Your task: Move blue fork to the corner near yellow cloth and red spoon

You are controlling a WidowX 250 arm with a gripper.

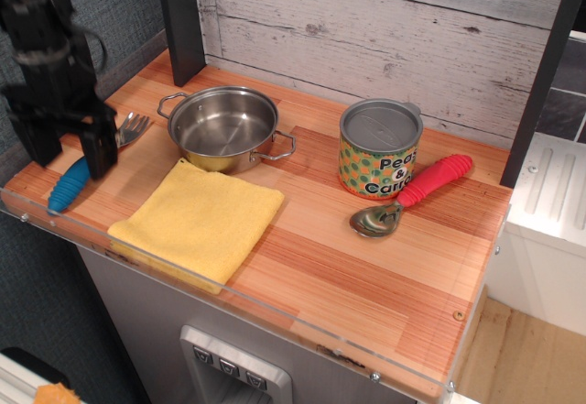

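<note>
Gripper (73,155): a black claw is seen at the far left of the tabletop, pointed downward, its two fingers spread apart on either side of the fork's shaft; nothing is held between them.
Finger tips (103,157): the right-hand finger in the view is seen just beside the blue handle; whether the tips touch the wood cannot be told.
Blue fork (75,181): it is laid flat on the wood at the left end of the table, its blue handle towards the front acrylic edge and its metal tines towards the pot; the middle of it is partly hidden by the claw.
Yellow cloth (197,221): a folded square is laid near the front edge, to the right of the fork and just in front of the pot.
Steel pot (224,126): an empty two-handled pot is set upright behind the cloth, its base apparently touching the cloth's back corner.
Can (380,147): a tin with a dotted label is stood upright right of the pot, well apart from it.
Red spoon (414,194): it is laid diagonally just right of the can, bowl towards the front.
Corner (417,344): the front right corner of the striped tabletop, edged with clear acrylic, is seen bare, well apart from the fork.
</note>
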